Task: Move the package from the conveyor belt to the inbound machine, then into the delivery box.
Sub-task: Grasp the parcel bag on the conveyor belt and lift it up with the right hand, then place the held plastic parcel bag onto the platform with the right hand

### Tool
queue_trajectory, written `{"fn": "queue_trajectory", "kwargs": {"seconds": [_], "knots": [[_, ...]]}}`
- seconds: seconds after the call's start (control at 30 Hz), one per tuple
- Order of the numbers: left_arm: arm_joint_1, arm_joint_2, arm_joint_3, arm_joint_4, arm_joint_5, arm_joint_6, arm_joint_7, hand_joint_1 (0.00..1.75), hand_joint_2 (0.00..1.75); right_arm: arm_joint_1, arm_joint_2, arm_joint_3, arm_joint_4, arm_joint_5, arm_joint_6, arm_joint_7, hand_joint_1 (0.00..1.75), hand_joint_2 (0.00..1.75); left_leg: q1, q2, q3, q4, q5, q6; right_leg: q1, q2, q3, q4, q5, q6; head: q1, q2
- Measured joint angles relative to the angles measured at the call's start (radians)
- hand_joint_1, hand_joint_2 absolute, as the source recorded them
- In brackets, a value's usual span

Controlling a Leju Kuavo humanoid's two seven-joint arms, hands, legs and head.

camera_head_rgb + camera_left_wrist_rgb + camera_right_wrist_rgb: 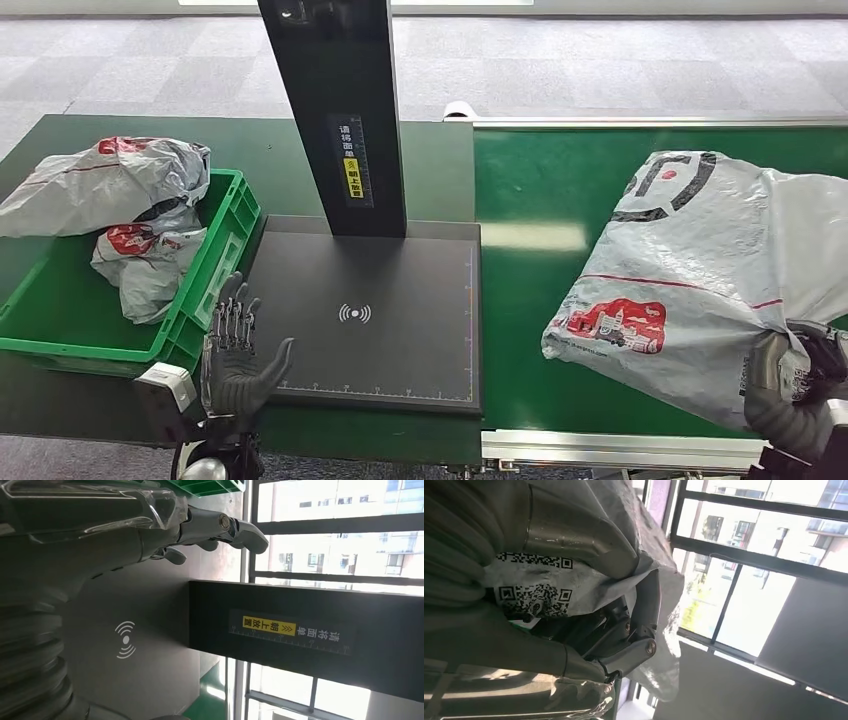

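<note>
We find the package (700,270), a large grey poly bag w/ red print, lying on the green conveyor belt (520,330) at right of the head view. Its long axis runs diagonally, from upper right down to lower centre of frame. The right hand (800,385) sits at the bag's near lower-right corner, lower right of frame. In the right wrist view the right hand (624,630) has its fingers (644,605) closed over a fold of the bag film next to the printed QR label (531,597), thumb on the other side; we judge it clamped on the package.

The left hand (235,355) stands at lower left, fingers apart, holding nothing, just off the near left corner of the inbound machine's dark scan plate (400,340). In the left wrist view the left hand (150,530) hovers above that plate; contact we cannot tell.

Key relation: the plate lies directly left of the package in frame, adjacent to the belt, w/ the machine's black post (335,110) rising at its far edge. The right hand is the nearer and already has hold. We judge the coming move is a leftward carry onto the plate, keeping clear of the post.

Beyond the plate, at far left, the green delivery box (215,260) already contains grey bags (120,190). Belt and plate look flat; grey carpet floor (600,60) beyond.
</note>
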Motion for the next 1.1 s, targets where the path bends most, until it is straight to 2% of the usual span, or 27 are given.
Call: {"fn": "queue_trajectory", "kwargs": {"seconds": [0.13, 0.23, 0.37, 0.47, 0.53, 0.63, 0.83, 0.93, 1.1], "knots": [[0.001, 0.0, 0.007, -0.001, 0.001, 0.0, -0.001, 0.0, 1.75, -0.009, 0.003, 0.005, 0.0, -0.009, 0.016, 0.003, 1.75, 1.75, 0.0, -0.001, 0.001, 0.0, 0.001, 0.0, 0.0, 0.0, 0.001, 0.0, 0.0, 0.0, 0.0, 0.0], [0.001, 0.0, 0.01, -0.002, 0.001, 0.0, -0.002, 0.0, 1.75, -0.017, 0.004, 0.018, 0.003, -0.033, 0.073, 0.006, 1.75, 1.75, 0.0, -0.001, 0.0, 0.0, 0.001, 0.0, 0.0, 0.0, 0.001, 0.0, 0.0, 0.0, 0.0, 0.0], [0.0, -0.001, 0.013, -0.012, 0.0, 0.0, -0.002, 0.0, 1.75, -0.055, 0.019, 0.06, 0.012, -0.025, 0.1, 0.006, 1.75, 1.75, 0.0, -0.001, 0.0, 0.0, 0.001, 0.0, 0.0, 0.0, 0.0, 0.0, 0.0, 0.0, 0.0, 0.0], [-0.002, -0.002, 0.016, -0.015, -0.001, 0.001, -0.002, 0.0, 1.75, -0.088, 0.03, 0.112, 0.03, -0.024, 0.136, 0.04, 1.75, 1.75, 0.0, 0.0, 0.0, 0.0, 0.001, 0.0, 0.0, 0.0, 0.001, 0.0, 0.0, 0.0, 0.0, 0.0], [-0.015, -0.003, 0.018, -0.011, -0.001, 0.001, -0.002, 0.0, 1.75, -0.123, 0.032, 0.164, 0.078, -0.018, 0.186, 0.091, 1.75, 1.75, 0.0, 0.001, 0.001, 0.0, 0.001, 0.0, 0.001, 0.001, 0.001, 0.0, 0.0, 0.0, 0.0, 0.0], [-0.051, -0.003, 0.016, 0.003, 0.002, -0.002, 0.003, 0.0, 1.75, -0.192, 0.04, 0.281, 0.234, 0.0, 0.259, 0.151, 1.75, 1.75, 0.001, 0.001, 0.002, 0.0, 0.002, -0.001, 0.001, 0.001, 0.002, 0.0, 0.001, -0.001, 0.0, 0.0], [-0.092, -0.002, 0.004, 0.021, 0.018, 0.006, 0.027, 0.0, 1.75, -0.296, 0.095, 0.536, 0.505, 0.021, 0.299, 0.173, 1.75, 1.75, 0.002, 0.001, 0.002, 0.0, 0.003, -0.001, 0.002, 0.0, 0.001, 0.001, 0.002, -0.002, 0.0, 0.0], [-0.1, -0.001, 0.003, 0.029, 0.021, 0.01, 0.029, 0.0, 1.75, -0.32, 0.107, 0.608, 0.559, 0.014, 0.301, 0.188, 1.75, 1.75, 0.002, 0.001, 0.001, 0.0, 0.003, -0.002, 0.003, 0.0, 0.0, 0.001, 0.001, -0.002, 0.0, 0.0], [-0.11, 0.002, 0.002, 0.039, 0.032, 0.026, 0.029, 0.0, 1.75, -0.346, 0.118, 0.677, 0.622, 0.016, 0.338, 0.218, 1.75, 1.75, 0.002, 0.001, 0.0, 0.0, 0.003, -0.002, 0.002, 0.001, -0.001, 0.001, 0.001, -0.002, 0.0, 0.0]]}}
